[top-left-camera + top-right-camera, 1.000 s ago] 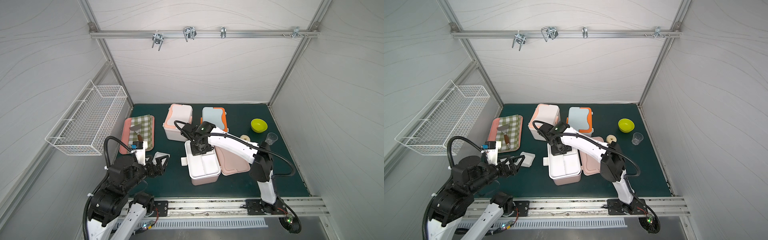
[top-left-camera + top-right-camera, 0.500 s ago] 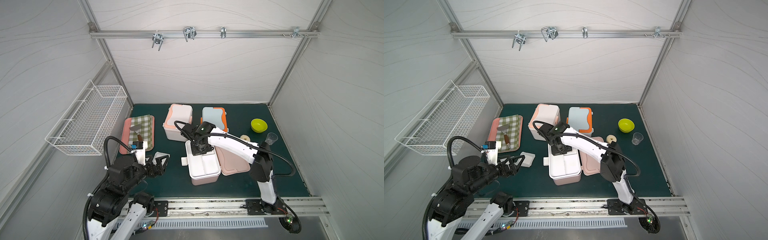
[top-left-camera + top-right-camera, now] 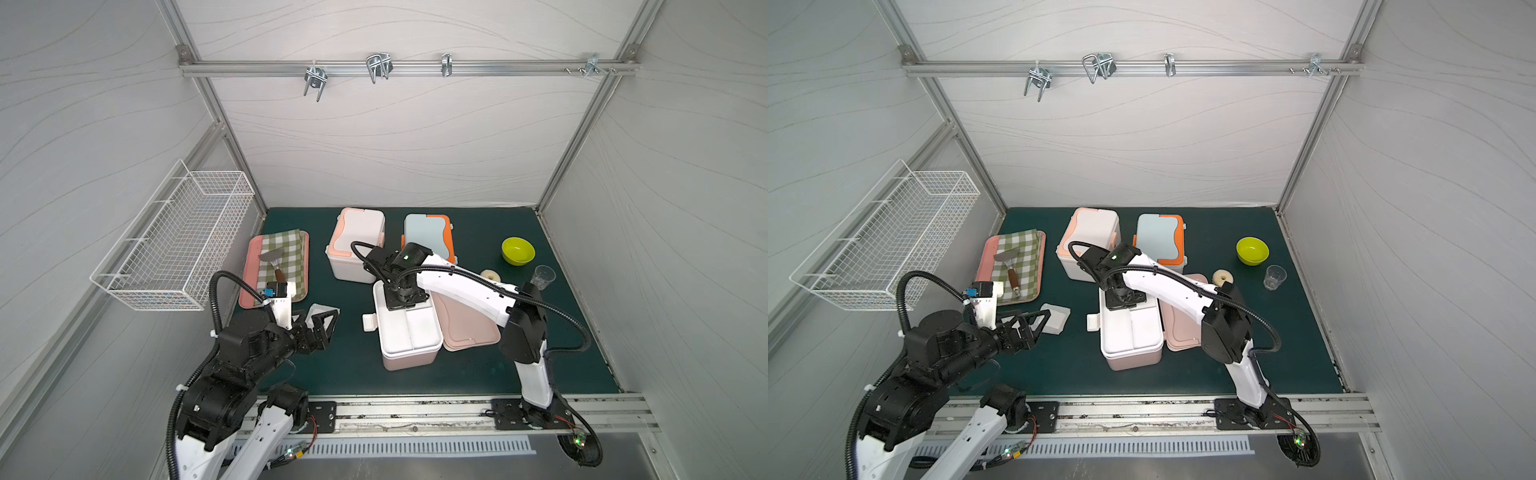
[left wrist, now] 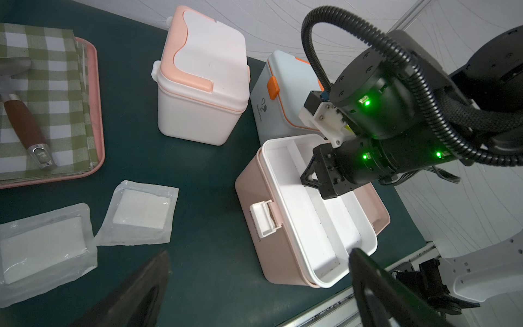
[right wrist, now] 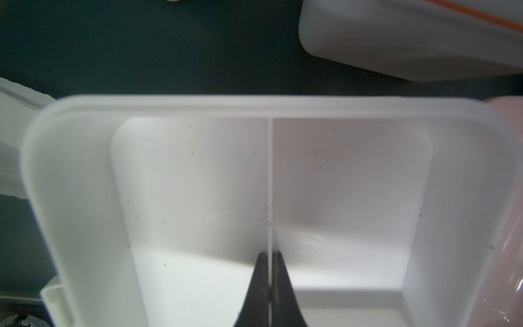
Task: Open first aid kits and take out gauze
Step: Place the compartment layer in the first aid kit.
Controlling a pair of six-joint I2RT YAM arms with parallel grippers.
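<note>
No change is logged: the right gripper [image 5: 270, 254] is kept clamped on the divider [image 5: 270, 181] of the pink kit [image 4: 271, 254], the left gripper [image 3: 328, 331] is held spread, and tray lift-out is judged pending.

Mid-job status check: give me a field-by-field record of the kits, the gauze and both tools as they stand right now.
pink kit: open, lid lying flat beside it
white insert: seated in the pink kit, no gauze visible in it
right tool: shut on the insert's divider
left tool: open, holding nothing, close to the gauze
gauze: two wrapped pads lying on the mat, outside the kits
white-and-peach kit: closed
blue-and-orange kit: closed
</note>
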